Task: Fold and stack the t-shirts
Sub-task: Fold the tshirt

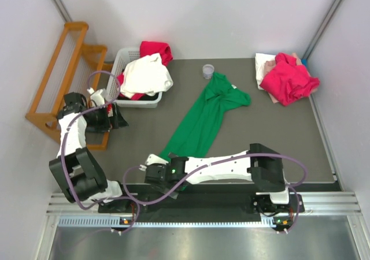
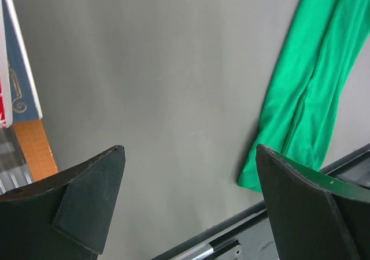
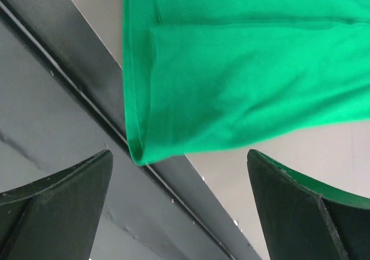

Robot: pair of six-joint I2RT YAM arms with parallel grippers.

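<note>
Task at an early stage: the green t-shirt [image 3: 243, 81] lies as a long unfolded strip, hem just ahead of the spread, empty right gripper [image 3: 179, 154], the left gripper [image 2: 191, 148] is equally spread and empty, and a magenta-red t-shirt [image 1: 288, 80] lies heaped far beyond.

Table [image 1: 277, 133], dark grey top.
Green t-shirt [image 1: 202, 118]: laid out long at mid-table, hem at the near edge.
Small cup [image 1: 208, 71]: just beyond its collar.
White basket [image 1: 139, 103]: far left of it.
Heap of t-shirts [image 1: 287, 80], magenta-red uppermost: far right of it.
</note>
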